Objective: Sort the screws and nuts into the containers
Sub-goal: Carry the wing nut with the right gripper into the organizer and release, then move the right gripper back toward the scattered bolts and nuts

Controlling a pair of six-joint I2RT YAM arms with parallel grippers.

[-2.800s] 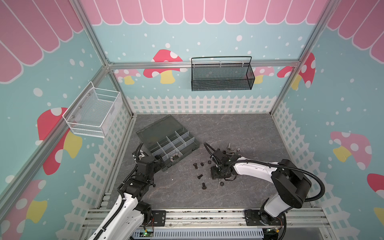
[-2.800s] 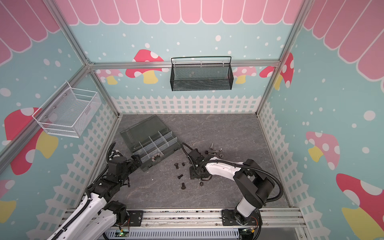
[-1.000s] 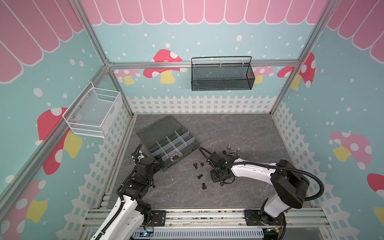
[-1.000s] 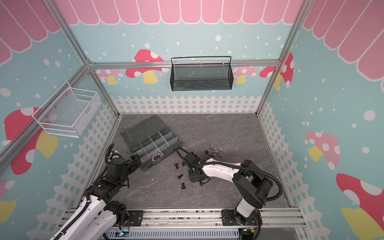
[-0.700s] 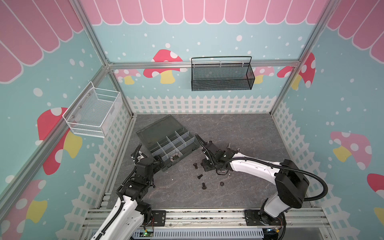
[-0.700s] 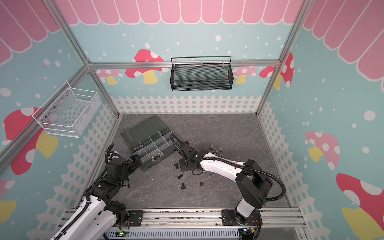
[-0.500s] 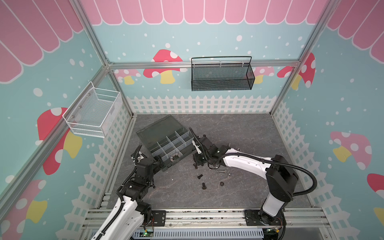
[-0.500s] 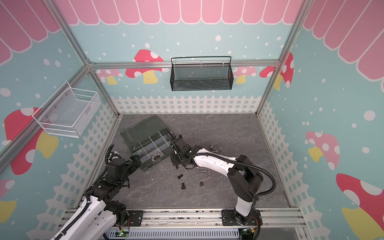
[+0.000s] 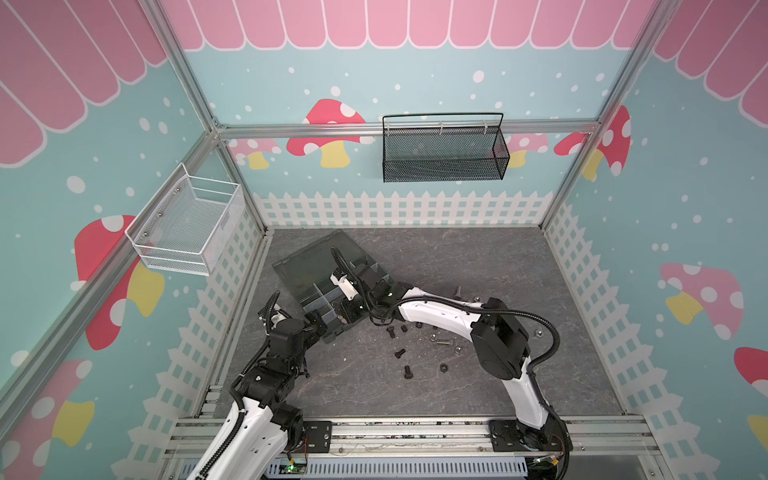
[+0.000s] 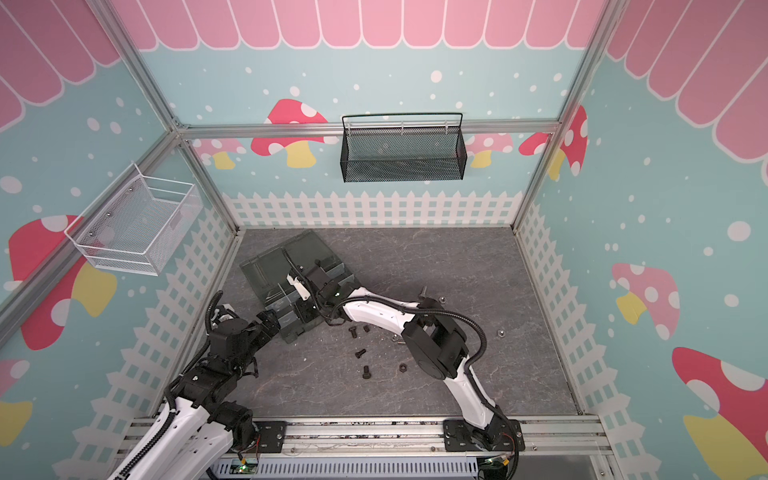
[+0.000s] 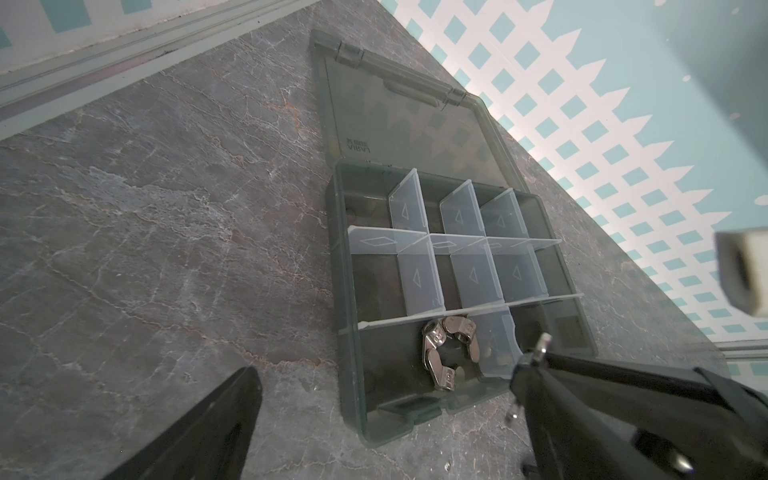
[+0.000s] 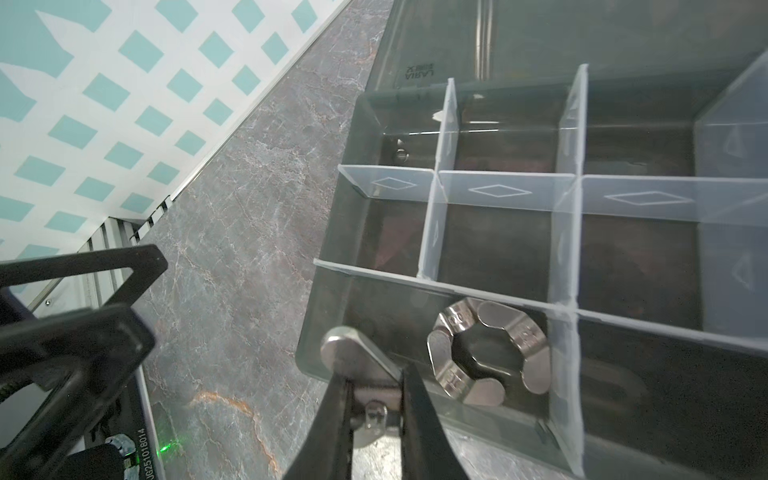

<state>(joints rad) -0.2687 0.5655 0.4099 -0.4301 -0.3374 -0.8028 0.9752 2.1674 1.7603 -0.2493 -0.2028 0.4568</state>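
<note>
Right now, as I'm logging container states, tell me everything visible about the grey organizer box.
The organizer box is dark grey translucent plastic, lying flat on the marbled table with its hinged lid open. Clear dividers split it into small compartments. A wider one farthest from the lid holds silver wing nuts; the rest look nearly empty. The right pincer, shut on a loose wing nut, hangs at that compartment; contact is unclear.

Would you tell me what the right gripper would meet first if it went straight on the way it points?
Probably the floor of the corner compartment of the organizer box, beside the wing nuts there. The right gripper, shut on a silver wing nut, points into it; depth is unclear.
</note>
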